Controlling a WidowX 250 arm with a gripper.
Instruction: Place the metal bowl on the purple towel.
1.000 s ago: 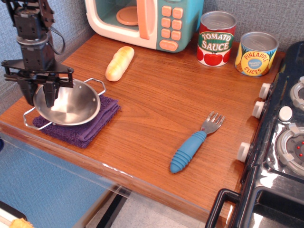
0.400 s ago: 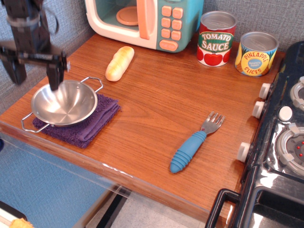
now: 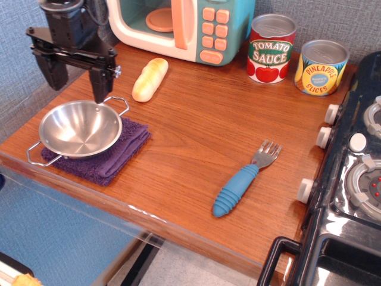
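The metal bowl [image 3: 80, 128] is shiny, round and shallow, with wire loop handles. It rests flat on the purple towel [image 3: 113, 158] at the table's front left corner. My gripper [image 3: 77, 80] is open and empty. It hangs above the bowl's far rim, clear of it, with one black finger [image 3: 101, 83] on the right and the other on the left. Nothing is between the fingers.
A bread roll [image 3: 150, 78] lies just right of the gripper. A toy microwave [image 3: 181, 27] stands behind. Two cans [image 3: 271, 49] stand at the back right. A blue-handled fork [image 3: 241, 182] lies mid-right, and a toy stove [image 3: 357, 179] fills the right edge.
My gripper let go of the bowl, rose, and shifted right and toward the back. The bowl settled flat on the towel and has stayed still since.
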